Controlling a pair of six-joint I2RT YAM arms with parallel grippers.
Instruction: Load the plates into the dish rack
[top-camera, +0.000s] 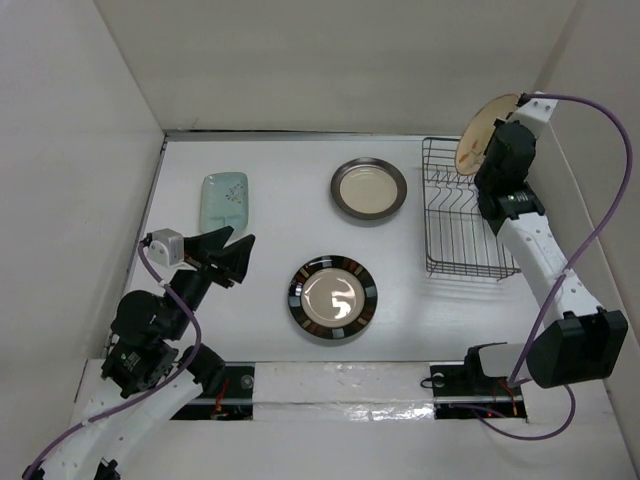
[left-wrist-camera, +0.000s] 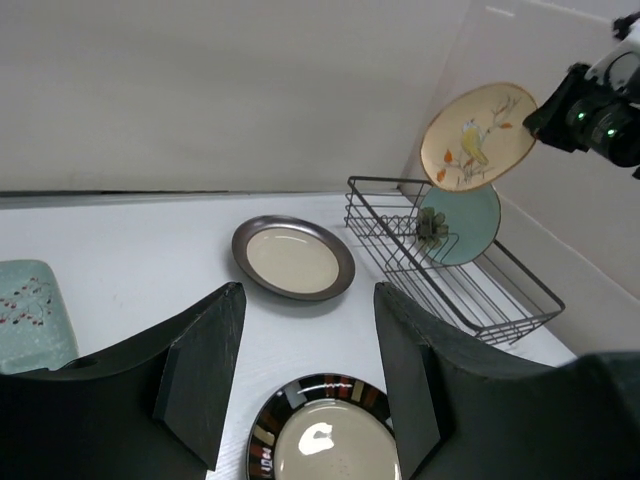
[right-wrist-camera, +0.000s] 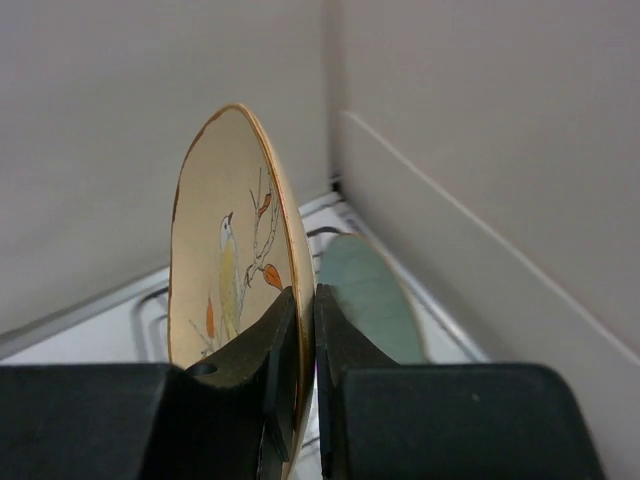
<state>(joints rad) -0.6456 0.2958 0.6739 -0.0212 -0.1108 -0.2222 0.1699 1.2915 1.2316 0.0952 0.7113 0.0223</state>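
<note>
My right fingers (right-wrist-camera: 290, 330) clench the bird-painted cream plate (top-camera: 482, 128) on edge above the far end of the dish rack (top-camera: 465, 270), tight to the corner walls (top-camera: 585, 70). A pale-green round plate (left-wrist-camera: 462, 225) stands there, apparently between prongs. Left fingers (top-camera: 226, 250) hang parted over the tabletop (top-camera: 270, 215) between the pale-green rectangular plate (top-camera: 224, 198) and the striped-rim plate (top-camera: 333, 298); the brown-rimmed plate (top-camera: 369, 189) lies beside the rack.

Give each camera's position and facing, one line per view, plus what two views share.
Top external: above and behind, looking down at the table; left arm, right arm show.
Left wrist: high over the table, facing the dish rack; open jaws show.
Right wrist: raised over the rack, facing the back corner; jaws pinch the bird plate.
Shared: both wrist views show the pale-green round plate in the rack.
</note>
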